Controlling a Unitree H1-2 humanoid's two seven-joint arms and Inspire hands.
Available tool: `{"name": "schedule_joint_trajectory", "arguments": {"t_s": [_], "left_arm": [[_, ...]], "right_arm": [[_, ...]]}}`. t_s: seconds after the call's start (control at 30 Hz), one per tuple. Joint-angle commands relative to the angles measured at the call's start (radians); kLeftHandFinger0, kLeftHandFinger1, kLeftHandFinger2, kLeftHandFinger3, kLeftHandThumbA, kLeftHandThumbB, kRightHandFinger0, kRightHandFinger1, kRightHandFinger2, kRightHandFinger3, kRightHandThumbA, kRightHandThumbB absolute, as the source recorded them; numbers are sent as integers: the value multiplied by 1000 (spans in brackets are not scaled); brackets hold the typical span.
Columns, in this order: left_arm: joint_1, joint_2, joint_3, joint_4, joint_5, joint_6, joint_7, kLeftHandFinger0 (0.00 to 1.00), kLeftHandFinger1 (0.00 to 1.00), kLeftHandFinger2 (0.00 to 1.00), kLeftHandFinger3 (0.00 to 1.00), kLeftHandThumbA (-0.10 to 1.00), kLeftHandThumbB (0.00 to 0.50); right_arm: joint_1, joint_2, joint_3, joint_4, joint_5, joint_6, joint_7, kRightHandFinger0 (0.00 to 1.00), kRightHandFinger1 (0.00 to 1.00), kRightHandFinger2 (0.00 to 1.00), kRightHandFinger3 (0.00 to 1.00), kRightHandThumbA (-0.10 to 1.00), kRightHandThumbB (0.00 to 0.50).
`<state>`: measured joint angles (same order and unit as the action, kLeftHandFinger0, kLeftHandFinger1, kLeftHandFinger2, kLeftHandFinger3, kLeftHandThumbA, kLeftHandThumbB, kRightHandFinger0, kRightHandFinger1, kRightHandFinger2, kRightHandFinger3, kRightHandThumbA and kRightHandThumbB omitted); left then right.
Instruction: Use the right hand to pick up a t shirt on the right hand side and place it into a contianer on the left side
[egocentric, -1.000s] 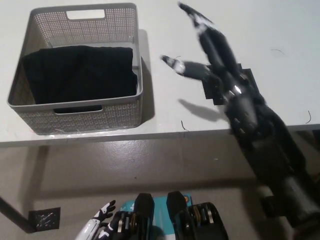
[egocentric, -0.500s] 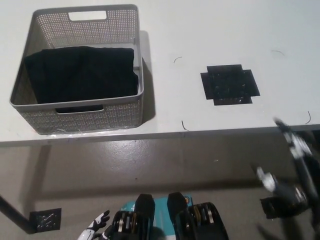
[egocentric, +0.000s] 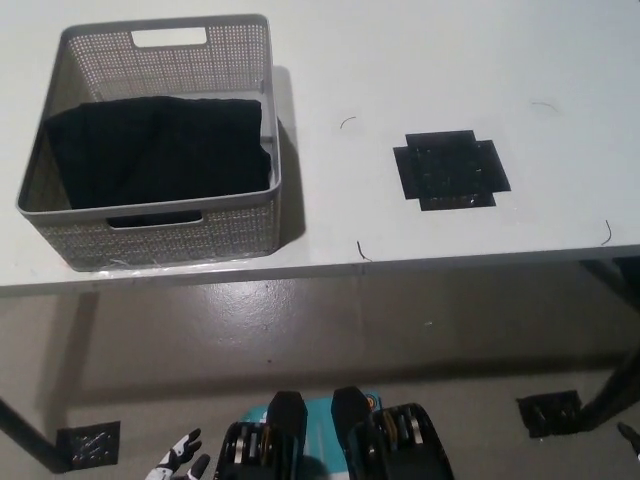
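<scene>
T-shirt (egocentric: 160, 150) fills the basket (egocentric: 270, 120) on a seemingly white table (egocentric: 420, 60).

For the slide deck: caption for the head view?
Black shirt lies in the grey basket on the white table; black cross mark sits bare.

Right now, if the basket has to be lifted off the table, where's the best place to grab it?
Take the basket by its cut-out handles: one in the far wall, one in the near wall. Come from above and hook under the rim there. The woven sides slope and offer little hold, and the black shirt fills the inside, so a grip through the handles looks the most secure.
</scene>
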<state>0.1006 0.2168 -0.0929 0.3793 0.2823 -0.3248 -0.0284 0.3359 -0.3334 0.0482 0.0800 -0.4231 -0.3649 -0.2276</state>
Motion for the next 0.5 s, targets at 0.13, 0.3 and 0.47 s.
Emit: {"name": "schedule_joint_trajectory", "arguments": {"t_s": [0.13, 0.3, 0.47], "left_arm": [[-8, 5, 32, -16, -38, -55, 25, 925, 1000, 1000, 1000, 1000, 485], [-16, 10, 43, -20, -35, -51, 26, 921, 1000, 1000, 1000, 1000, 472], [-16, 13, 49, -26, -27, -44, 25, 904, 1000, 1000, 1000, 1000, 492]], "right_arm": [[-41, -12, 52, 112, 25, -105, -110, 1000, 1000, 1000, 1000, 744, 322], [-72, -7, 77, 165, 2, -105, -124, 1000, 1000, 1000, 1000, 796, 344], [-96, -6, 103, 210, -12, -105, -152, 1000, 1000, 1000, 1000, 766, 339]]}}
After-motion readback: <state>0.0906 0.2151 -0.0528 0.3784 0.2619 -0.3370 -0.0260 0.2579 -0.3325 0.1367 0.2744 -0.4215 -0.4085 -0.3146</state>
